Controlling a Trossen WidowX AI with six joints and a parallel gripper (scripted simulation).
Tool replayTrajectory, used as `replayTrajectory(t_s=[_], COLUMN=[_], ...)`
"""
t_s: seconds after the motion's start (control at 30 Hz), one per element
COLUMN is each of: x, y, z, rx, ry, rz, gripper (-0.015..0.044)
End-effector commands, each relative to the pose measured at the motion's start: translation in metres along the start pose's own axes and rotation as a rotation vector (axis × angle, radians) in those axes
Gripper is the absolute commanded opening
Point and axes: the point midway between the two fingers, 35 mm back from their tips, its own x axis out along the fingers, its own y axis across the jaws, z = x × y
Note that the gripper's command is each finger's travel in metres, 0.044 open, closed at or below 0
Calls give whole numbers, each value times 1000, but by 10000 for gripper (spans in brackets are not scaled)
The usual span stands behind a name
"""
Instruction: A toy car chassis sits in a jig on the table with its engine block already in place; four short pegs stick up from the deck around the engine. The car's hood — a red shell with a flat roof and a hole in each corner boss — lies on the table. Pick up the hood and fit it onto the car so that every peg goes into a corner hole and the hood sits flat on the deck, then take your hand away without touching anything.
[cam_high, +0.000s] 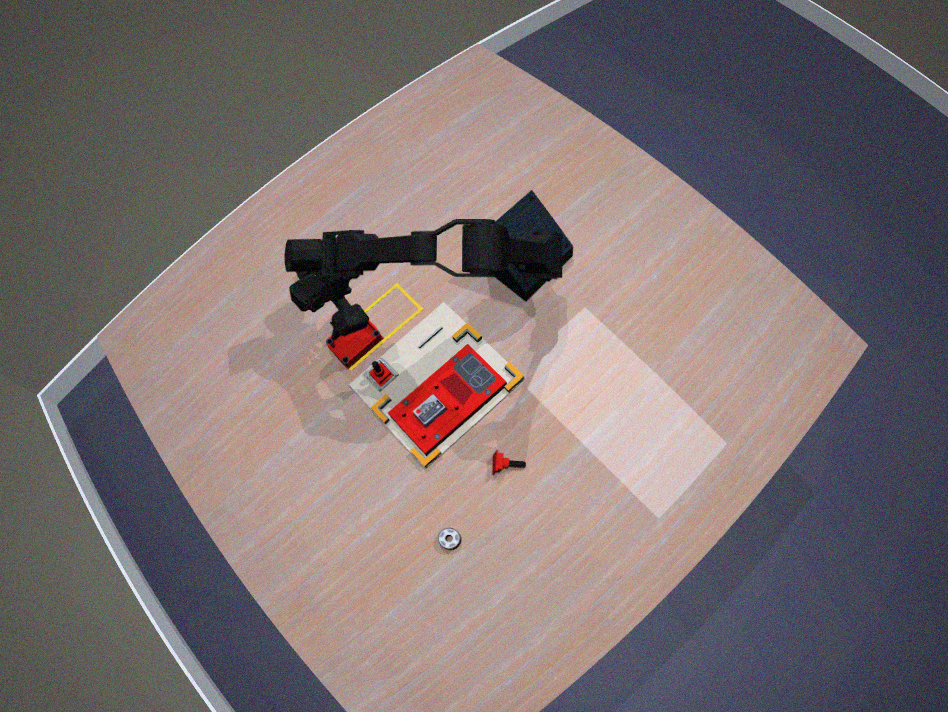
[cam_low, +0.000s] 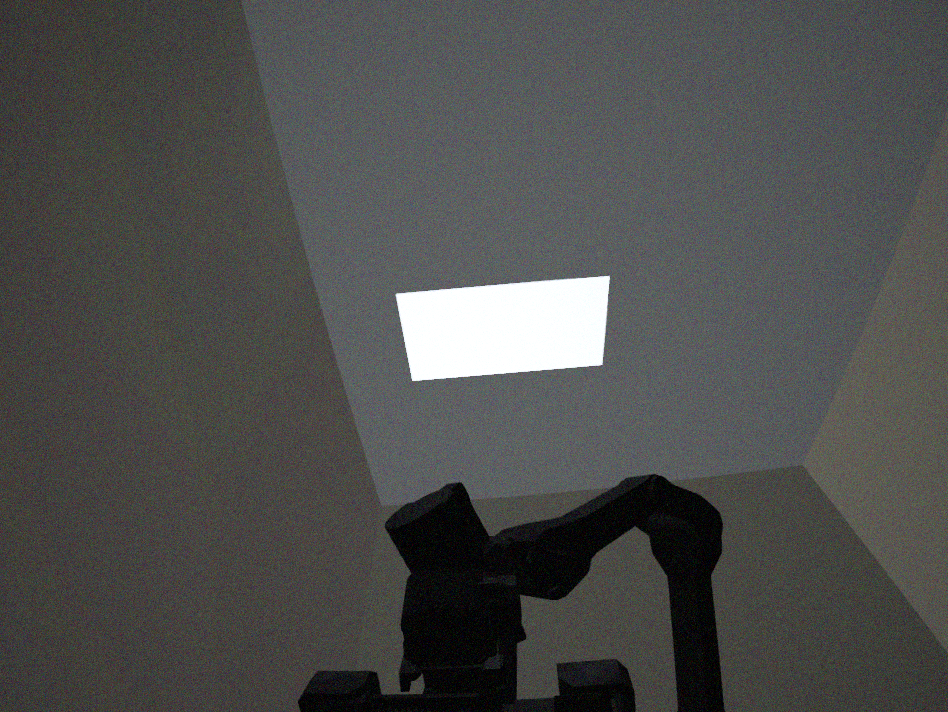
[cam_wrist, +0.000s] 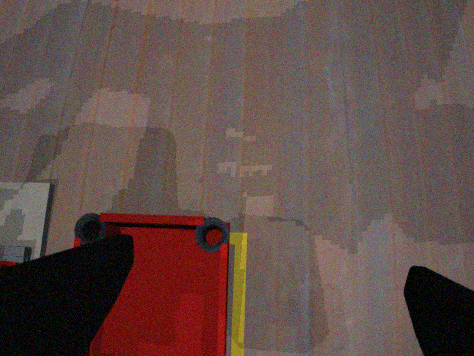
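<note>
The arm (cam_high: 398, 249) reaches toward the table's left edge, elbow bent, gripper (cam_high: 348, 321) spread wide and empty above the hood (cam_high: 354, 342) lying by the jig's (cam_high: 467, 332) left corner.

A bare robot test cell rather than any home or shop: a single black arm (cam_high: 398, 249) is bolted to a square wooden table (cam_high: 674, 321) that stands on a dark floor (cam_high: 766, 137) edged with a pale border, with plain unfurnished walls (cam_low: 153, 344) all around. Overhead, well above the gripper (cam_wrist: 270, 300), a lone rectangular light panel (cam_low: 503, 328) glows in a grey ceiling. Just beside the gripper a pale work mat (cam_high: 413, 348) with orange corner brackets and a yellow outlined rectangle (cam_high: 394, 310) mark out an assembly station.
</note>
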Motion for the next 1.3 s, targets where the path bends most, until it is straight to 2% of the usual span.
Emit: replayTrajectory(t_s=[0.0, 0.3, 1.27], x=[-7, -31, -19], y=[10, 40, 41], z=[-8, -29, -35], rx=[8, -12, -17], ry=[-186, -415, -420], rz=[29, 97, 97], gripper=[440, 440, 440])
